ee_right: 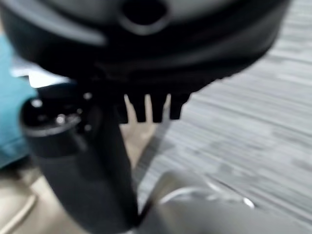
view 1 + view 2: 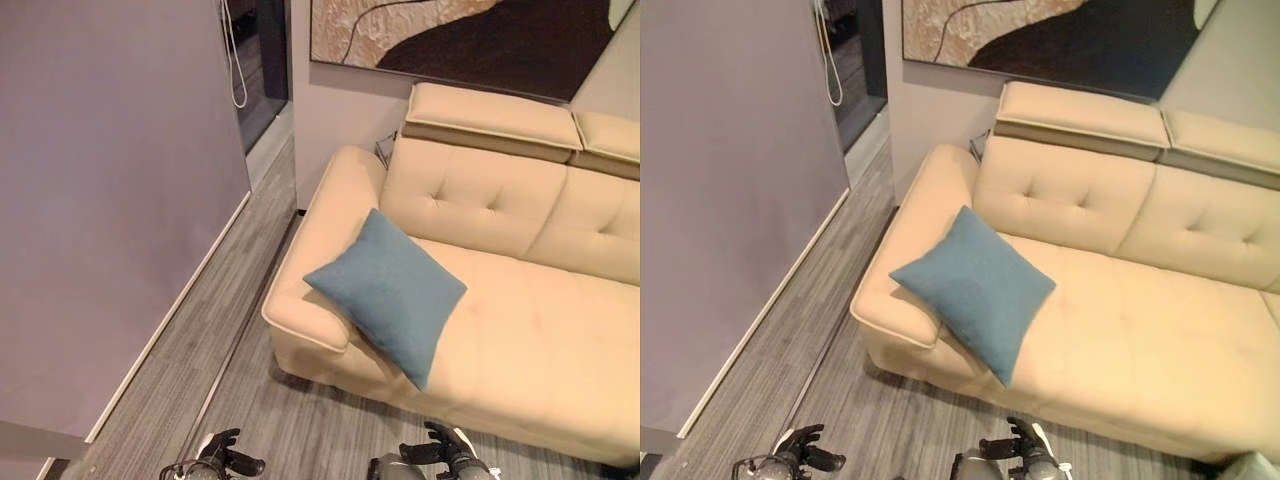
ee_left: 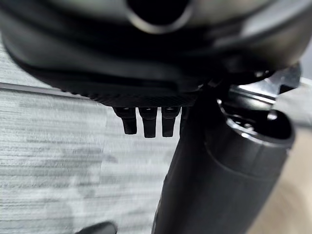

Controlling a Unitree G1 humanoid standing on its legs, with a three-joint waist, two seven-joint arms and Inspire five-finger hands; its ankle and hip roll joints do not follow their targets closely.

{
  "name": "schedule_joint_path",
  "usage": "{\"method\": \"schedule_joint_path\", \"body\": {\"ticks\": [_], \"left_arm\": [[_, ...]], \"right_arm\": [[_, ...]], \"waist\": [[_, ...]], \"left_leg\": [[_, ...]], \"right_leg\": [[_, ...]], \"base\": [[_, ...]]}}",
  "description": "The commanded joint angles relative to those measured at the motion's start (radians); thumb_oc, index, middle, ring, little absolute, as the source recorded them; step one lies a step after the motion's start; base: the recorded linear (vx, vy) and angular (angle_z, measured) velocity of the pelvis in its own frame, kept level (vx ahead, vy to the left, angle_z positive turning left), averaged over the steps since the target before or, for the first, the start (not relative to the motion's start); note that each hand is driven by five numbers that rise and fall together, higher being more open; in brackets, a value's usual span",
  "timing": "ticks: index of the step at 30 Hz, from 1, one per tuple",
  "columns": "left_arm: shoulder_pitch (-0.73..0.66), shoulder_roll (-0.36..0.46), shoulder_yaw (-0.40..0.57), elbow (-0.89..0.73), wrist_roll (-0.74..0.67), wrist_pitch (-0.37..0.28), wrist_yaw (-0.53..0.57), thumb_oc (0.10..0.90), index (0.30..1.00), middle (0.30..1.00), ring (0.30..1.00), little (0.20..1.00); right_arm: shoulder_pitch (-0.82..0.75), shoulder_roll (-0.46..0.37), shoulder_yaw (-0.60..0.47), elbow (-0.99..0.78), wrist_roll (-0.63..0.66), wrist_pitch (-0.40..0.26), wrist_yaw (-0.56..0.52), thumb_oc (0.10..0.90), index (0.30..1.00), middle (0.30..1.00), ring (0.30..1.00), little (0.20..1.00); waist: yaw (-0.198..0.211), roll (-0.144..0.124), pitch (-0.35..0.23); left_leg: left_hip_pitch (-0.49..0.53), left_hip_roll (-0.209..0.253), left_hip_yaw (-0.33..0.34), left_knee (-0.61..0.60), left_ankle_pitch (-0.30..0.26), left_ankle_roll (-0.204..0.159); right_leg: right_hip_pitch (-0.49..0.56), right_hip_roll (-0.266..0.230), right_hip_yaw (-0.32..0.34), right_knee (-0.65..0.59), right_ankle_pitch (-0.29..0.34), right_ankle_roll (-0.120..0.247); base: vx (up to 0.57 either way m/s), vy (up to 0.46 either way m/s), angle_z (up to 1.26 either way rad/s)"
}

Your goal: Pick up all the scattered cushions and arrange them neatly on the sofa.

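Note:
A blue square cushion [image 2: 388, 292] lies tilted on the left end of the cream sofa [image 2: 530, 330], one corner resting over the armrest [image 2: 320, 240]. The same cushion shows as a blue patch [image 1: 9, 112] in the right wrist view. My left hand [image 2: 222, 452] and right hand [image 2: 445, 452] hang low over the grey floor in front of the sofa, well short of the cushion. Both hold nothing. In the wrist views the left hand's fingers [image 3: 146, 122] and the right hand's fingers [image 1: 152, 108] point straight out beside the thumbs.
A grey wall [image 2: 110, 200] runs along the left with a strip of grey plank floor [image 2: 215, 300] between it and the sofa. Behind the sofa hangs a large painting [image 2: 470, 35]. A dark doorway [image 2: 262, 60] opens at the back.

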State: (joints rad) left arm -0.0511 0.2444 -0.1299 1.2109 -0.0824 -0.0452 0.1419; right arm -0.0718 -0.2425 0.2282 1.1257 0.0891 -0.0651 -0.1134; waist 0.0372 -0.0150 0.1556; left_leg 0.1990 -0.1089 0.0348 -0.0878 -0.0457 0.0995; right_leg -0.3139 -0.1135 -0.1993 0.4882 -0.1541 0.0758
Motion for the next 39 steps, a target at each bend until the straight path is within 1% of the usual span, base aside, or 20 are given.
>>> {"method": "schedule_joint_path", "body": {"ticks": [1,3,4,7,9,10,12,14,16,17,19,20,22,28,29,32,33,34,37,39], "left_arm": [[0.003,0.026,0.006,-0.017,-0.031,-0.037,0.041,0.8,0.9,0.9,0.9,0.9],[0.002,0.033,0.01,-0.018,-0.025,-0.043,0.046,0.8,0.9,0.9,0.9,0.9],[0.003,0.033,0.012,-0.024,-0.028,-0.045,0.048,0.8,0.9,0.9,0.9,0.9],[0.008,0.029,0.024,-0.046,-0.044,-0.052,0.05,0.8,0.9,0.9,0.9,0.9],[0.008,0.034,0.035,-0.089,-0.067,-0.066,0.054,0.8,0.9,0.9,0.9,0.9],[0.009,0.034,0.035,-0.089,-0.067,-0.066,0.054,0.8,0.9,0.9,0.9,0.9],[0.0,0.041,0.038,-0.128,-0.089,-0.075,0.064,0.8,0.9,0.9,0.9,0.9],[-0.024,0.05,0.035,-0.179,-0.116,-0.083,0.074,0.8,0.9,0.9,0.9,0.9],[-0.031,0.044,0.028,-0.205,-0.131,-0.086,0.081,0.8,0.9,0.9,0.9,0.9],[-0.029,0.038,0.013,-0.207,-0.126,-0.081,0.079,0.8,0.9,0.9,0.9,0.9],[-0.026,0.029,0.007,-0.208,-0.134,-0.083,0.075,0.8,0.9,0.9,0.9,0.9],[-0.016,0.022,0.004,-0.207,-0.129,-0.079,0.067,0.8,0.9,0.9,0.9,0.9],[-0.003,0.019,0.002,-0.22,-0.13,-0.079,0.061,0.8,0.9,0.9,0.9,0.9],[0.007,0.028,0.007,-0.28,-0.148,-0.09,0.064,0.8,0.9,0.9,0.9,0.9],[0.008,0.041,0.011,-0.311,-0.156,-0.093,0.067,0.8,0.9,0.9,0.9,0.9],[0.002,0.069,0.021,-0.355,-0.169,-0.101,0.069,0.8,0.9,0.9,0.9,0.9],[0.002,0.075,0.028,-0.37,-0.176,-0.104,0.071,0.8,0.9,0.9,0.9,0.9],[-0.001,0.085,0.039,-0.4,-0.19,-0.116,0.08,0.8,0.9,0.9,0.9,0.9],[-0.003,0.095,0.046,-0.439,-0.201,-0.124,0.087,0.8,0.9,0.9,0.9,0.9],[-0.014,0.105,0.06,-0.467,-0.221,-0.136,0.095,0.8,0.9,0.9,0.9,0.9]], "right_arm": [[-0.009,-0.046,-0.023,-0.002,0.01,-0.02,-0.031,0.8,0.9,0.9,0.9,0.9],[0.001,-0.052,-0.03,0.0,0.012,-0.024,-0.037,0.8,0.9,0.9,0.9,0.9],[0.005,-0.052,-0.032,-0.001,0.016,-0.026,-0.038,0.8,0.9,0.9,0.9,0.9],[0.012,-0.058,-0.047,0.0,0.027,-0.032,-0.046,0.8,0.9,0.9,0.9,0.9],[0.027,-0.065,-0.071,-0.022,0.048,-0.044,-0.055,0.8,0.9,0.9,0.9,0.9],[0.027,-0.065,-0.071,-0.022,0.048,-0.044,-0.055,0.8,0.9,0.9,0.9,0.9],[0.032,-0.072,-0.092,-0.038,0.066,-0.052,-0.065,0.8,0.9,0.9,0.9,0.9],[0.032,-0.088,-0.1,-0.058,0.079,-0.057,-0.07,0.8,0.9,0.9,0.9,0.9],[0.033,-0.091,-0.097,-0.056,0.078,-0.056,-0.075,0.8,0.9,0.9,0.9,0.9],[0.032,-0.092,-0.088,-0.044,0.067,-0.053,-0.079,0.8,0.9,0.9,0.9,0.9],[0.031,-0.087,-0.084,-0.034,0.068,-0.049,-0.079,0.8,0.9,0.9,0.9,0.9],[0.035,-0.083,-0.081,-0.029,0.064,-0.048,-0.078,0.8,0.9,0.9,0.9,0.9],[0.043,-0.083,-0.08,-0.037,0.056,-0.047,-0.08,0.8,0.9,0.9,0.9,0.9],[0.042,-0.081,-0.079,-0.049,0.054,-0.041,-0.08,0.8,0.9,0.9,0.9,0.9],[0.038,-0.077,-0.073,-0.056,0.053,-0.038,-0.078,0.8,0.9,0.9,0.9,0.9],[0.04,-0.078,-0.075,-0.086,0.054,-0.038,-0.079,0.8,0.9,0.9,0.9,0.9],[0.043,-0.079,-0.083,-0.099,0.056,-0.041,-0.081,0.8,0.9,0.9,0.9,0.9],[0.05,-0.088,-0.108,-0.13,0.064,-0.046,-0.092,0.8,0.9,0.9,0.9,0.9],[0.06,-0.101,-0.133,-0.162,0.071,-0.052,-0.099,0.8,0.9,0.9,0.9,0.9],[0.059,-0.118,-0.166,-0.192,0.095,-0.061,-0.112,0.8,0.9,0.9,0.9,0.9]], "waist": [[-0.007,-0.025,0.024],[-0.008,-0.035,0.024],[-0.011,-0.039,0.019],[-0.008,-0.045,0.008],[-0.014,-0.053,-0.008],[-0.014,-0.053,-0.007],[-0.023,-0.06,-0.003],[-0.027,-0.075,0.014],[-0.027,-0.08,0.012],[-0.021,-0.079,0.006],[-0.018,-0.073,0.003],[-0.018,-0.065,-0.01],[-0.016,-0.059,-0.014],[-0.013,-0.052,-0.003],[-0.011,-0.052,0.009],[-0.01,-0.054,0.022],[-0.013,-0.052,0.023],[-0.02,-0.043,0.023],[-0.027,-0.036,0.018],[-0.032,-0.035,0.012]], "left_leg": [[-0.093,0.022,-0.041,0.066,-0.005,-0.033],[-0.077,0.008,-0.048,0.069,-0.019,-0.041],[-0.074,0.006,-0.053,0.07,-0.023,-0.045],[-0.068,0.007,-0.051,0.079,-0.031,-0.057],[-0.068,0.013,-0.039,0.096,-0.047,-0.075],[-0.067,0.013,-0.039,0.097,-0.048,-0.075],[-0.092,0.018,-0.021,0.153,-0.043,-0.1],[-0.165,0.016,0.006,0.278,-0.037,-0.121],[-0.189,0.019,0.004,0.263,-0.055,-0.11],[-0.214,0.018,-0.021,0.214,-0.033,-0.1],[-0.206,0.017,-0.044,0.176,-0.017,-0.097],[-0.181,0.021,-0.047,0.131,-0.012,-0.092],[-0.154,0.017,-0.06,0.101,-0.008,-0.085],[-0.14,0.02,-0.045,0.063,0.002,-0.072],[-0.148,0.024,-0.028,0.066,0.005,-0.066],[-0.164,0.035,-0.007,0.061,0.015,-0.059],[-0.167,0.04,-0.004,0.057,0.018,-0.059],[-0.166,0.047,-0.003,0.038,0.028,-0.06],[-0.154,0.049,0.0,0.015,0.034,-0.063],[-0.149,0.043,0.01,0.006,0.033,-0.066]], "right_leg": [[0.198,0.063,-0.011,-0.297,0.197,-0.005],[0.234,0.071,-0.02,-0.37,0.202,-0.005],[0.248,0.082,-0.004,-0.387,0.199,-0.011],[0.287,0.091,0.001,-0.429,0.203,-0.017],[0.324,0.105,0.009,-0.476,0.205,-0.023],[0.326,0.105,0.009,-0.477,0.206,-0.023],[0.347,0.102,0.015,-0.498,0.207,-0.028],[0.362,0.095,0.022,-0.523,0.215,-0.038],[0.373,0.09,0.035,-0.546,0.215,-0.034],[0.376,0.096,0.053,-0.552,0.212,-0.029],[0.381,0.104,0.072,-0.557,0.21,-0.03],[0.388,0.11,0.084,-0.565,0.209,-0.03],[0.387,0.114,0.098,-0.566,0.216,-0.027],[0.348,0.111,0.135,-0.55,0.239,-0.004],[0.312,0.11,0.145,-0.514,0.243,0.004],[0.268,0.103,0.155,-0.452,0.236,0.019],[0.259,0.098,0.156,-0.435,0.234,0.023],[0.249,0.084,0.152,-0.423,0.236,0.029],[0.243,0.069,0.152,-0.442,0.244,0.032],[0.263,0.05,0.138,-0.495,0.258,0.039]], "base": [[0.18,-0.053,0.09],[0.2,-0.099,0.24],[0.19,-0.116,0.35],[0.11,-0.082,0.34],[0.15,-0.139,-0.1],[0.07,-0.077,0.03],[0.03,-0.059,-0.02],[-0.03,-0.059,0.04],[0.03,0.006,0.17],[0.07,0.056,-0.16],[0.08,0.073,-0.53],[0.1,0.098,-0.55],[0.06,0.087,-0.55],[-0.05,0.093,-0.44],[-0.12,0.037,-0.7],[-0.12,0.007,-0.62],[-0.07,-0.019,-0.28],[-0.04,-0.015,-0.05],[0.01,-0.001,-0.01],[0.03,-0.01,0.0]]}}
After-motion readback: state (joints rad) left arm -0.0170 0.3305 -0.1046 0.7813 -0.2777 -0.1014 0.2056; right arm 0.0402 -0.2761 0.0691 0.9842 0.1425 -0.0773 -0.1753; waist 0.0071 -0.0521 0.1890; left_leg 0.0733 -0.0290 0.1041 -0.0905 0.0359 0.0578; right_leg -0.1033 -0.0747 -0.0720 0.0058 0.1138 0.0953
